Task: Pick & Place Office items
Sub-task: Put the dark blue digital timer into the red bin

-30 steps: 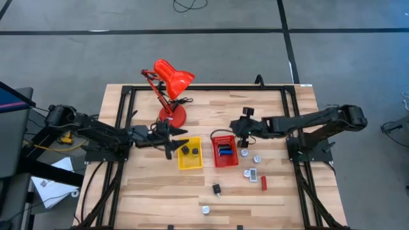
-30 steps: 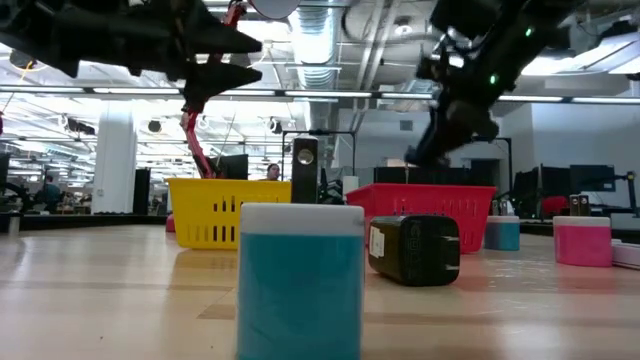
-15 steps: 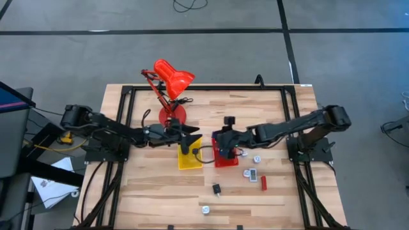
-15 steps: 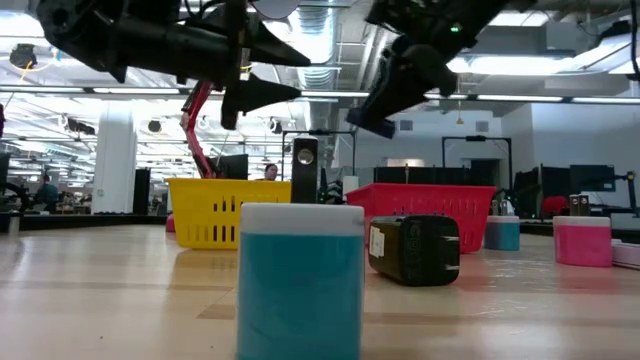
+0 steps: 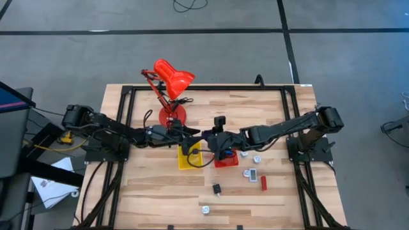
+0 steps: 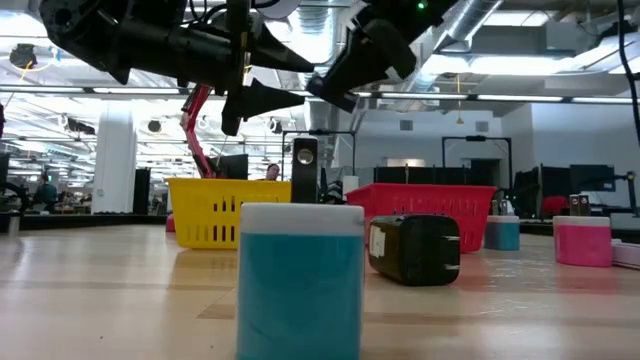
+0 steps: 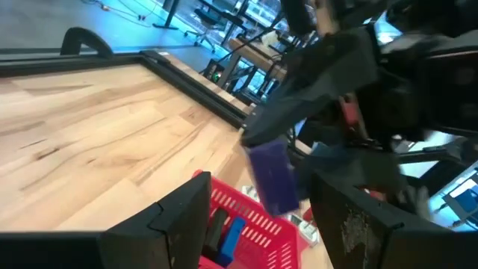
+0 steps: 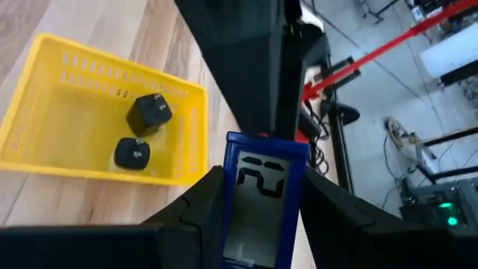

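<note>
Counter [image 5: 153, 191]: a wooden top is seen from above, with both arms meeting over its middle.
Red lamp [image 5: 167, 83]: it stands at the far side, not part of the sorting.
Yellow tray [image 8: 45, 161]: two black plugs [image 8: 142, 127] lie inside it, as shown in the right wrist view.
Red tray [image 5: 225, 160]: blue pieces rest in it (partly hidden by the right arm).
Right tool [image 8: 263, 217]: it is pinching a flat blue piece with a small screen [image 8: 263, 196], held in the air between the two trays.
Left tool [image 7: 258, 217]: its fingers are spread and nothing is held; the blue piece hangs just ahead of them.
Step in hand: it is judged that the blue piece is being offered across to the left tool.
Next move: the spread fingers would need to be brought around the blue piece and closed before the right tool lets go.
Loose items [image 5: 252, 174]: several small pieces are left on the counter near the red tray.
</note>
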